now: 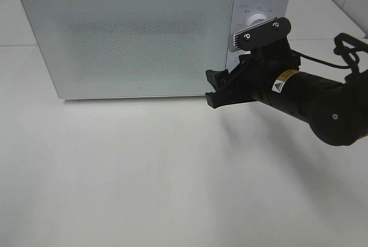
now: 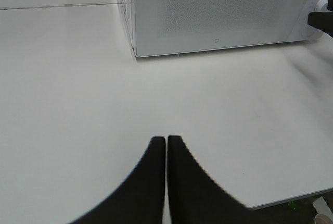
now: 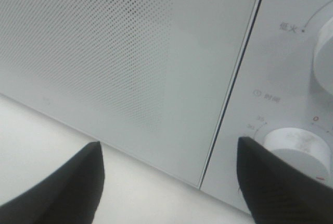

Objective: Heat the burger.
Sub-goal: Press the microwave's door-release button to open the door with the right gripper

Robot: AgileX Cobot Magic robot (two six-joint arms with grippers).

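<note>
White surfaces fill the high view: a white microwave (image 1: 152, 34) is set on a white counter (image 1: 144, 189), and its door (image 1: 103, 46) is shut. The black right pincer (image 1: 211, 89) is held just in front of the door's lower corner, on the side of the control panel, with its jaws spread and nothing between them. An upper dial (image 1: 255, 20) is seen above and behind it. The left pincer is not shown in this view.

From the left wrist, the left pincer (image 2: 166, 141) is seen with its fingertips pressed together, nothing pinched, over bare counter. The microwave is placed well ahead of it.

From the right wrist, the fingers of the right pincer are seen wide apart. Between them and just ahead, the seam where the perforated door meets the control panel is framed. A lower dial (image 3: 299, 143) is found just beside one fingertip (image 3: 260, 166).

Where the burger lies cannot be told from any of these views.
</note>
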